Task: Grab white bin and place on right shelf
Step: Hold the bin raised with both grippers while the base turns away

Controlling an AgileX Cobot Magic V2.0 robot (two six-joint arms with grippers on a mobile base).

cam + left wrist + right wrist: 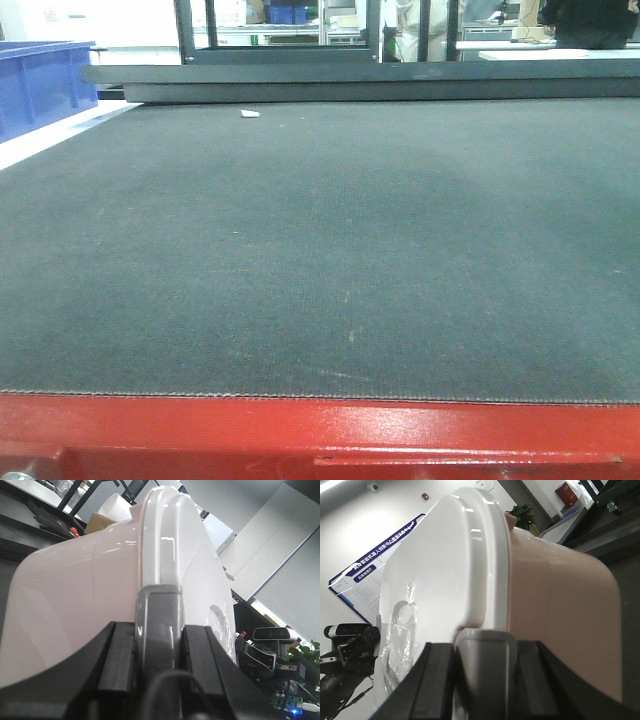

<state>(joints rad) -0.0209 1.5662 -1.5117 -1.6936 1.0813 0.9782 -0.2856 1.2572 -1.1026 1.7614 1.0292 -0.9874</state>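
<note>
Bin (75,615) held at both ends, long axis running gripper to gripper. Left gripper (159,645) clamped on grey rim clip (159,612). Right gripper (487,672) clamped likewise on opposite end. Lid (435,580) on. Bin absent from front view, so judged lifted off worktop (320,250). Blue bin (40,85) at far-left corner. Shelf not in view, so direction to it cannot be told.
</note>
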